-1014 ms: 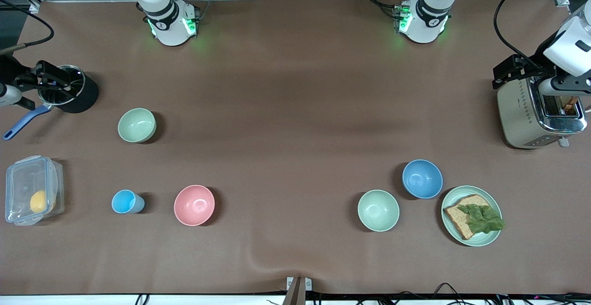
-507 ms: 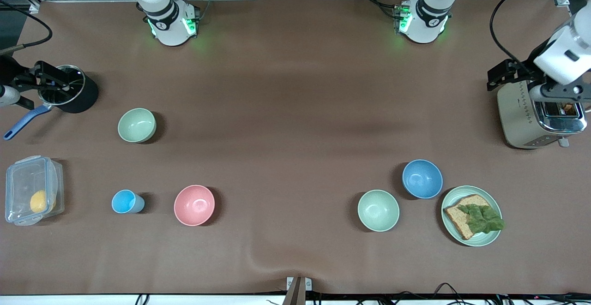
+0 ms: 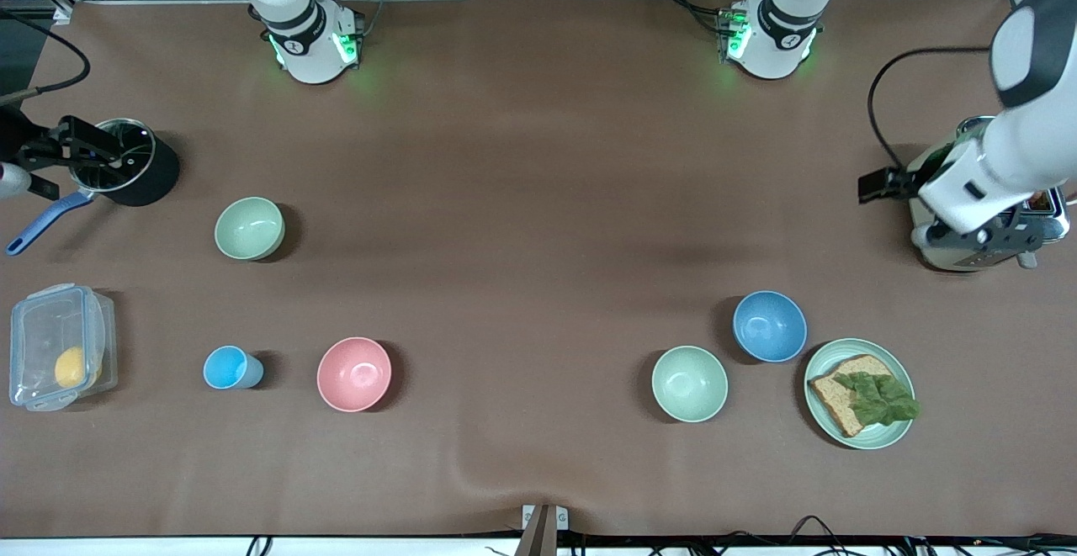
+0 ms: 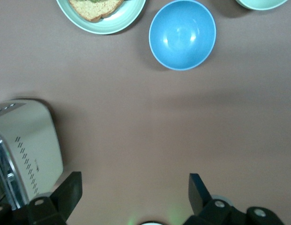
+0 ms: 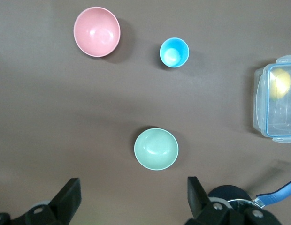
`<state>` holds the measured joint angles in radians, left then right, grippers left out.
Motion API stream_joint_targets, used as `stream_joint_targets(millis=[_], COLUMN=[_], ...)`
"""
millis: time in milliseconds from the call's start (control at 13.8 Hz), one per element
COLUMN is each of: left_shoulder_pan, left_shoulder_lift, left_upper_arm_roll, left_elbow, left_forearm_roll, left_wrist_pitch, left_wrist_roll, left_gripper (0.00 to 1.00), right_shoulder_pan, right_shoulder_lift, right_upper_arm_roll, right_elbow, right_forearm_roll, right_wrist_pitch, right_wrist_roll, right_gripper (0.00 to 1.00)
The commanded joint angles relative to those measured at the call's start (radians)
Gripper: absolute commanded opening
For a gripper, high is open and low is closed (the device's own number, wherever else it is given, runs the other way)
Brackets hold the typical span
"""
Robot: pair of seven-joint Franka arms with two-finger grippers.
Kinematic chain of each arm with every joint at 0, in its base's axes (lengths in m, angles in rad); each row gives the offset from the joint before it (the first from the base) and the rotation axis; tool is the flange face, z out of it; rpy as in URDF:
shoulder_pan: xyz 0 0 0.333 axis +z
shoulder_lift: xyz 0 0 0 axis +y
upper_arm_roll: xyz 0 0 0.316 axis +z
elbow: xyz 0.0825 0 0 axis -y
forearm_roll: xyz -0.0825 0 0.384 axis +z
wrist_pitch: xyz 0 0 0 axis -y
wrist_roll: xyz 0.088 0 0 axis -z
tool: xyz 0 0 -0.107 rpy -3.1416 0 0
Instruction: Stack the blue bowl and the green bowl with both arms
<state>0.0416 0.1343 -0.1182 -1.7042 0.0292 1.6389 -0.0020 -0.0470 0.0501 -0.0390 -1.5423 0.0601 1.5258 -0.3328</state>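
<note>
We read no lettering anywhere — the blue bowl (image 3: 769,325) sits beside the bread plate (image 3: 900,434), the green bowl (image 3: 249,228) nearer the black pot (image 3: 151,177), while left end effector (image 4: 134,192) over the toaster (image 3: 942,249) and right end effector (image 5: 131,197) over that pot gape empty.
</note>
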Motion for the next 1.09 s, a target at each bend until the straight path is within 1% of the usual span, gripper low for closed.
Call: stream_joint_targets(millis=[0, 72, 217, 362, 435, 580, 725, 870, 1014], left_shoulder_pan=[0.000, 0.004, 0.004, 0.006, 0.006, 0.006, 0.007, -0.005, -0.038], left_shoulder_lift=[0.089, 0.141, 0.233, 0.278, 0.298, 0.339, 0.398, 0.485, 0.563], left_upper_arm_roll=[-0.001, 0.000, 0.005, 0.005, 0.005, 0.006, 0.009, 0.008, 0.011], left_elbow=[0.038, 0.084, 0.161, 0.167, 0.167, 0.167, 0.167, 0.167, 0.170], left_forearm_roll=[0.021, 0.021, 0.020, 0.009, 0.006, 0.012, 0.018, 0.021, 0.023], left_wrist_pitch=[0.074, 0.097, 0.102, 0.136, 0.166, 0.208, 0.254, 0.326, 0.367], left_wrist_roll=[0.000, -0.001, -0.016, -0.029, -0.030, -0.030, -0.030, -0.030, -0.042], left_gripper=[1.00, 1.00, 1.00, 1.00, 1.00, 1.00, 1.00, 1.00, 1.00], right_shoulder_pan=[-0.024, -0.030, -0.034, -0.043, -0.053, -0.041, -0.062, -0.077, -0.094], right_shoulder_lift=[0.027, 0.033, 0.085, 0.102, 0.131, 0.230, 0.257, 0.272, 0.263], right_upper_arm_roll=[0.013, 0.014, 0.014, 0.014, 0.014, 0.014, 0.014, 0.013, 0.014], right_elbow=[0.004, 0.004, 0.010, 0.010, 0.011, 0.014, 0.010, -0.008, -0.090], right_forearm_roll=[0.018, 0.018, 0.017, 0.017, 0.015, 0.001, 0.012, 0.006, 0.004], right_wrist_pitch=[0.007, 0.010, 0.005, 0.013, 0.013, 0.011, 0.013, 0.040, 0.105], right_wrist_roll=[-0.014, -0.014, -0.012, -0.014, -0.015, -0.012, -0.015, -0.011, -0.014], right_gripper=[1.00, 1.00, 1.00, 1.00, 1.00, 1.00, 1.00, 1.00, 1.00])
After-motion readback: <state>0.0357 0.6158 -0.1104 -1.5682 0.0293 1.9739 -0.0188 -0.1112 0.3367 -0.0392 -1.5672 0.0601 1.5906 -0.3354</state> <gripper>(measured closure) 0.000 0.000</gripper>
